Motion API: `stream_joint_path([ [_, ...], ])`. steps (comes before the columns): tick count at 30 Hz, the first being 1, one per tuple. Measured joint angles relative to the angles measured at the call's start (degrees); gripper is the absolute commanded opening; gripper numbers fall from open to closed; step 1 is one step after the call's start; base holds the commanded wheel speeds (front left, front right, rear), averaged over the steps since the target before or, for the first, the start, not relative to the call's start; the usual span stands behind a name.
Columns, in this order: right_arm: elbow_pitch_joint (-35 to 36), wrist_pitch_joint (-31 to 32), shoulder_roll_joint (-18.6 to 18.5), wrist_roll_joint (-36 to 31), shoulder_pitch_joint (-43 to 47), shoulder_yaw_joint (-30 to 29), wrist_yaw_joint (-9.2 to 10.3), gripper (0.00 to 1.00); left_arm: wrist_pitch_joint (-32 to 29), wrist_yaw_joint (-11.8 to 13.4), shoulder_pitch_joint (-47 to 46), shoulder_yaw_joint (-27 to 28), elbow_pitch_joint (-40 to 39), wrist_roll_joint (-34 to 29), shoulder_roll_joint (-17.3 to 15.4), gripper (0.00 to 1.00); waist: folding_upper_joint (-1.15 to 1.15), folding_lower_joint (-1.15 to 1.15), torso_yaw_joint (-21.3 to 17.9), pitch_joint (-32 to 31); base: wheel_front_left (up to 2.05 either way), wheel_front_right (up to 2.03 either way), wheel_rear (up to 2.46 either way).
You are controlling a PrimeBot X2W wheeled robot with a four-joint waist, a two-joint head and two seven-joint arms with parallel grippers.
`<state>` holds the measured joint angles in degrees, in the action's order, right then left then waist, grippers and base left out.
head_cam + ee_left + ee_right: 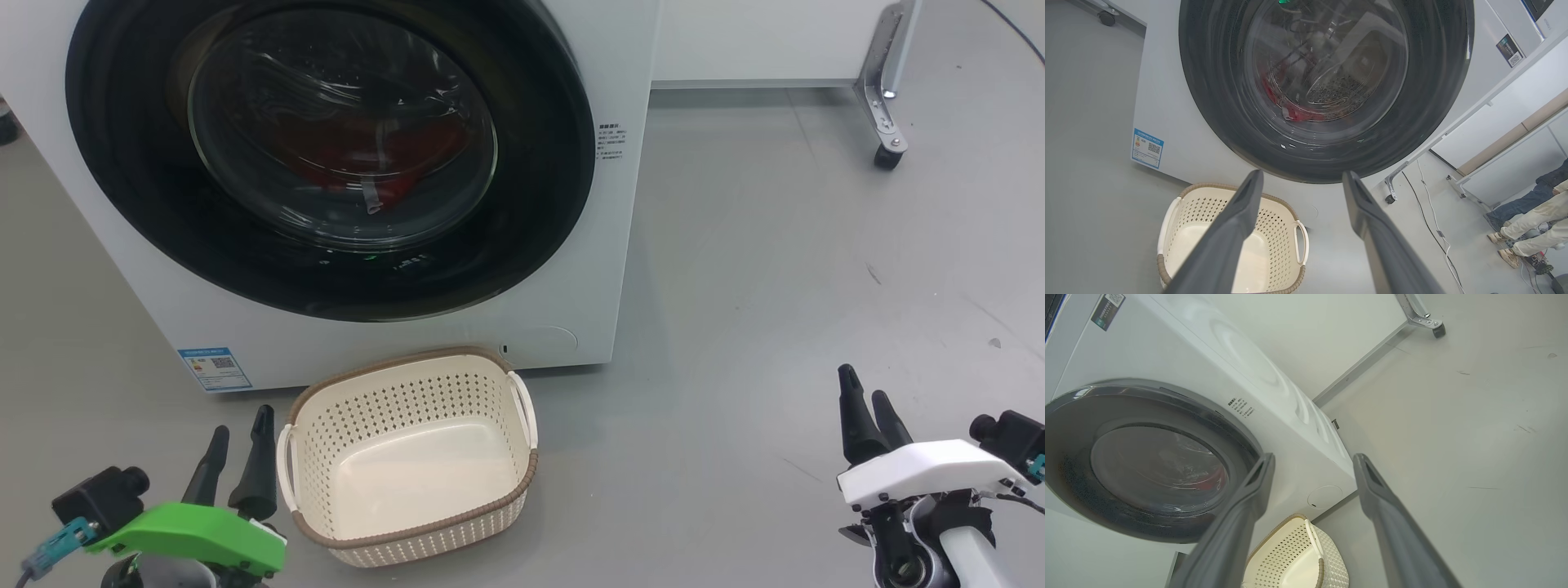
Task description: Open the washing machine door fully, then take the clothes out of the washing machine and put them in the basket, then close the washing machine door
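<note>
1. The washing machine door (343, 139) was pictured shut against the white washing machine (608, 269); a wide glossy black rim was seen round a bulging bowl of clear glass.
2. The clothes (367, 159) were made out through that glass, low in the drum; bright red cloth with a pale strip was glimpsed, blurred by reflections.
3. The basket (408, 363) was set on the floor (775, 286) just before the machine and below the door; it was shown empty, cream and perforated, with a brown woven-look rim and white side handles.
4. The left gripper (242, 418) was held just beside the basket's left handle, fingers spread wide and nothing grasped; the right gripper (863, 384) was held well apart over bare floor, likewise wide and empty.
5. The door was judged stiff, hinged and fairly heavy, its gloss likely slippery; a hold at the rim's outer edge was thought best, though no handle could be told for certain.
6. The clothes were judged light, limp and soft; a pinch on a fold was thought enough, with trailing ends liable to drag.
</note>
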<state>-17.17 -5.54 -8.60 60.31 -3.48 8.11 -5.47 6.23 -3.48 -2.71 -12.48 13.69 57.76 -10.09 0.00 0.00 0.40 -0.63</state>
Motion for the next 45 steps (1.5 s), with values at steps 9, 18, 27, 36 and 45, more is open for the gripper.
stream_joint_path([
  [9, 0.09, -1.45, -0.33, -9.32, -0.63, 3.01, 1.69, 1.0, 1.67, 2.02, -0.02, -2.58, -0.92, -8.16, -0.2, 1.0, 0.0, 0.0, 0.14, -0.38, 0.0, 0.0, 0.0],
  [18, -0.1, -3.26, -0.29, -16.7, -0.63, 5.89, 3.13, 1.0, 3.26, 3.26, 0.03, -4.43, -0.4, -14.21, -0.23, 1.0, 0.0, 0.0, 0.27, -0.64, 0.0, 0.0, 0.0],
  [27, -0.88, -4.88, 0.05, -22.83, -0.63, 8.08, 3.69, 1.0, 4.61, 4.92, 0.08, -5.8, 0.69, -19.3, -0.11, 1.0, 0.0, 0.0, 0.41, -0.79, 0.0, 0.0, 0.0],
  [36, -1.69, -6.51, 0.73, -28.64, -0.62, 9.2, 4.56, 1.0, 6.32, 6.08, 0.11, -6.6, 1.98, -24.65, 0.0, 1.0, 0.0, 0.0, 0.53, -0.73, 0.0, 0.0, 0.0],
  [45, -2.6, -8.05, 1.13, -33.98, -0.62, 10.02, 5.08, 1.0, 7.55, 7.14, 0.13, -7.89, 3.08, -29.6, -0.01, 1.0, 0.0, 0.0, 0.55, -0.64, 0.0, 0.0, 0.0],
])
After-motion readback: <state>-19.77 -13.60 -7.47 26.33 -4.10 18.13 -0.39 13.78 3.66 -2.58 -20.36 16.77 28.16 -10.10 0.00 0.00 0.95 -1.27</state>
